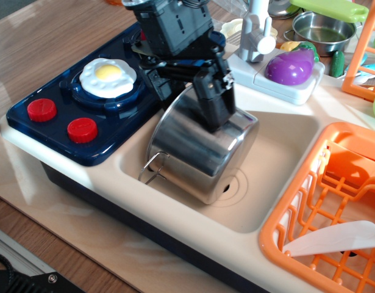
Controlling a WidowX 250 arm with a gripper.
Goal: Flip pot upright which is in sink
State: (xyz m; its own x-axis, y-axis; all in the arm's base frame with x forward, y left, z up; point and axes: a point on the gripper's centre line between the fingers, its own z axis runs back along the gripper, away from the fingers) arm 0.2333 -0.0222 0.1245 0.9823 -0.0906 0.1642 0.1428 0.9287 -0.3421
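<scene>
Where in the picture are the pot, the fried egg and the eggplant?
pot [196, 152], camera view, on its shiny side wall.
fried egg [108, 74], camera view, on the yolk.
eggplant [289, 67], camera view, on its purple body.

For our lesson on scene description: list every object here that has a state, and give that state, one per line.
Steel pot: on its side, tilted, in the sink.
Gripper: open, straddling the pot's upper edge.
Fried egg: flat on the stove burner.
Eggplant: lying on its tray.
</scene>
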